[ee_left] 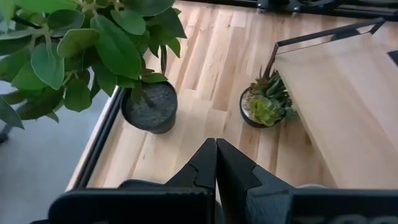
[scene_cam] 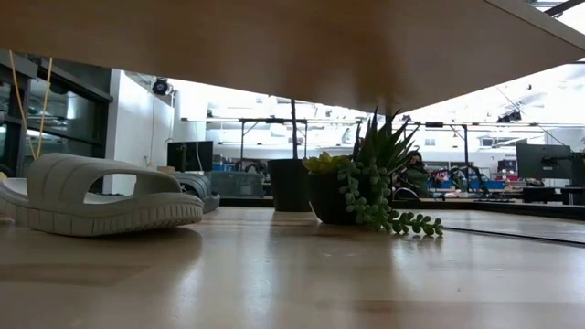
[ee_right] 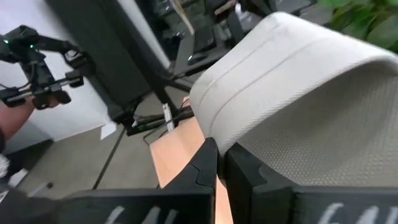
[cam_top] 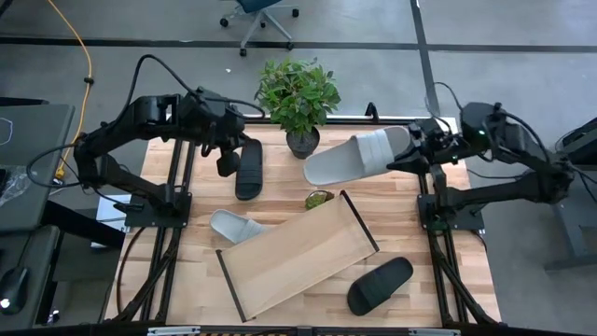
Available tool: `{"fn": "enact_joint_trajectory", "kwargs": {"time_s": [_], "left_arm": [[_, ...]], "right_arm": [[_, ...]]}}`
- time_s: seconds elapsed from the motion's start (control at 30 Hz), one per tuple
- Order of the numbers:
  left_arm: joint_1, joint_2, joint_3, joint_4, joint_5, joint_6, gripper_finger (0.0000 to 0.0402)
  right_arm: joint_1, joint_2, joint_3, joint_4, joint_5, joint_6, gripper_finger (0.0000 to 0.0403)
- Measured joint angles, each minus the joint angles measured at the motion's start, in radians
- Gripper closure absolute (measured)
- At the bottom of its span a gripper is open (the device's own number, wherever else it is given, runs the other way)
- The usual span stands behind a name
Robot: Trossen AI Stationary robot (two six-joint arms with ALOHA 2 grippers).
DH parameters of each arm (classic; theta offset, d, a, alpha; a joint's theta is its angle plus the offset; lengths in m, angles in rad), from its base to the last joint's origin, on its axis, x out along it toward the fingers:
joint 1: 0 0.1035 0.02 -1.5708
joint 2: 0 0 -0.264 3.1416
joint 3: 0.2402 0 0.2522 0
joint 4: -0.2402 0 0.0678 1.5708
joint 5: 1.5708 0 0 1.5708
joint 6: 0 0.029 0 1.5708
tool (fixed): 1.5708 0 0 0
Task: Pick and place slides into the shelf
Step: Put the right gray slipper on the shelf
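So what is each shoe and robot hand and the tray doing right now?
Large grey slide: gripped at its strap by the right gripper.
Small grey slide: lying beside the tray.
Black slide: lying under the left gripper.
Other black slide: lying beside the tray.
Tray: holds no slides.
Left gripper: shut, holding nothing.
Right gripper: shut on the slide.

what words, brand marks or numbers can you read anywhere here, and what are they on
None can be read in any view.
Grey slide at the right gripper: plain ribbed strap, no mark seen.
Other grey slide and both black slides: no mark seen.
Shelf and plant pots: blank.
Screens in the far room: too small to read.
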Motion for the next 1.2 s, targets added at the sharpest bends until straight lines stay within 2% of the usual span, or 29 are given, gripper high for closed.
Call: {"fn": "enact_joint_trajectory", "kwargs": {"time_s": [0.2,0.4,0.6,0.83,1.2], "left_arm": [[-0.066,0.0,0.0,-0.012,-0.037,-0.001,0.0401],[-0.121,-0.008,0.0,-0.039,-0.035,-0.001,0.0401],[-0.167,-0.007,0.0,-0.057,-0.03,0.005,0.0401],[-0.17,-0.007,0.0,-0.054,-0.016,-0.041,0.0401],[-0.17,0.021,0.001,0.134,0.006,-0.165,0.0401]], "right_arm": [[-0.093,0.059,0.0,0.017,-0.138,-0.006,0.0403],[-0.141,0.135,0.0,0.112,-0.2,0.022,0.0403],[-0.14,0.194,0.0,0.159,-0.268,0.053,0.0403],[-0.121,0.197,-0.001,0.149,-0.283,0.052,0.0403],[-0.099,0.192,-0.001,0.134,-0.372,0.019,0.0403]]}}
